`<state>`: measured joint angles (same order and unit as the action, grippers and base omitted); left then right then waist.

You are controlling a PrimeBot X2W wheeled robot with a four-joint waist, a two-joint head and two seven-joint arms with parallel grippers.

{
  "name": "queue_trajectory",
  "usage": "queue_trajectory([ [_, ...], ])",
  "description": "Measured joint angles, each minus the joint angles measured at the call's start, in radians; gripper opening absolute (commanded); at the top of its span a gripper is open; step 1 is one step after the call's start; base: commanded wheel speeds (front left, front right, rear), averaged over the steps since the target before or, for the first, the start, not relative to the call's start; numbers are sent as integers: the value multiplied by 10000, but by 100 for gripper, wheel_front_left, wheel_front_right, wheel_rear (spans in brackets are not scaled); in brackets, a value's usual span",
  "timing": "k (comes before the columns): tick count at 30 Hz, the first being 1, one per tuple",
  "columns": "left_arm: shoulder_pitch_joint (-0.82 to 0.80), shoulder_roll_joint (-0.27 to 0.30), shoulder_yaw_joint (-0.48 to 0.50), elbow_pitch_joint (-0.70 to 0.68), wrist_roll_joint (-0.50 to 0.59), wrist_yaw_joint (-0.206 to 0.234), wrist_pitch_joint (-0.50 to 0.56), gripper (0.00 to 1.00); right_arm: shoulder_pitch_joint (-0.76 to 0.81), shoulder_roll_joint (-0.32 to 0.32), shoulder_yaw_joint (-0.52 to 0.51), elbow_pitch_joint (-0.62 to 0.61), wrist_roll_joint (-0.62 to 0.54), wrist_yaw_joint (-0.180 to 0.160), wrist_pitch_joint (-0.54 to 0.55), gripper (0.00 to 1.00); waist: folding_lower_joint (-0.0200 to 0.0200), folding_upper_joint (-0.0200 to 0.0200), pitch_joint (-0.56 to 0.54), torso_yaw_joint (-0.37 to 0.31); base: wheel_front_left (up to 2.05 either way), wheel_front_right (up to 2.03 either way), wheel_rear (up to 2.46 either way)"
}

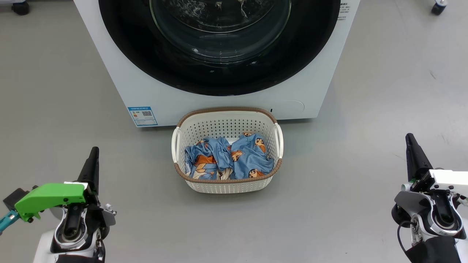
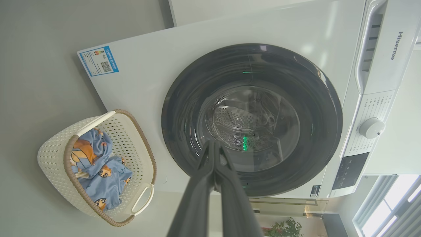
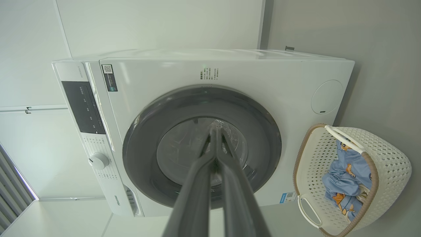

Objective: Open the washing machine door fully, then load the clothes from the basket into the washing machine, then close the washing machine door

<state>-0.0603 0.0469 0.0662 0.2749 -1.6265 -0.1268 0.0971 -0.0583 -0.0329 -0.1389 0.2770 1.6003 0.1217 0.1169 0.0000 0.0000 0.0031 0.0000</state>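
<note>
We faced the washing machine (image 1: pixel 120 80), its round door (image 1: pixel 128 47) shut and the glass bowl pointing straight at us. Just before it stood the basket (image 1: pixel 226 184), long axis running side to side along the washer's front, the clothes (image 1: pixel 250 159) heaped inside. Our left gripper (image 1: pixel 94 155) and right gripper (image 1: pixel 410 140) flanked it, well apart, fingers aimed at the machine, jaws pressed together and empty.
</note>
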Motion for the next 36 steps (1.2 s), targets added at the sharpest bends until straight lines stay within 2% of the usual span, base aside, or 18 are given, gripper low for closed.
queue_trajectory([
  [1,0,0,0,0,0,0,0,0,0,0,0,0,0,0,0,0,0,0,0,0,0,0,0],
  [2,10,-4,-6,23,0,0,-2,100,11,12,-2,23,0,-4,0,100,0,0,0,0,0,0,0],
  [3,49,-15,-23,100,0,0,-4,0,59,33,-2,84,-2,-6,0,0,0,0,0,0,0,0,0],
  [4,139,-44,-38,199,0,2,-4,0,143,81,-2,207,-2,-8,0,0,0,0,1,-1,0,0,0],
  [5,241,-84,-48,314,0,2,-4,100,260,127,4,305,-2,-8,0,100,0,0,1,-1,0,0,0],
  [13,430,-211,-65,412,0,13,-13,100,462,211,15,468,-38,-8,-2,100,0,0,6,2,0,0,0],
  [25,336,-182,-138,255,297,13,-117,100,230,-82,142,412,-639,-8,-236,100,0,0,42,-4,0,0,0],
  [36,116,203,-600,-13,1147,13,-464,100,3,-487,464,405,-1616,-8,-639,100,0,0,100,0,0,0,0],
])
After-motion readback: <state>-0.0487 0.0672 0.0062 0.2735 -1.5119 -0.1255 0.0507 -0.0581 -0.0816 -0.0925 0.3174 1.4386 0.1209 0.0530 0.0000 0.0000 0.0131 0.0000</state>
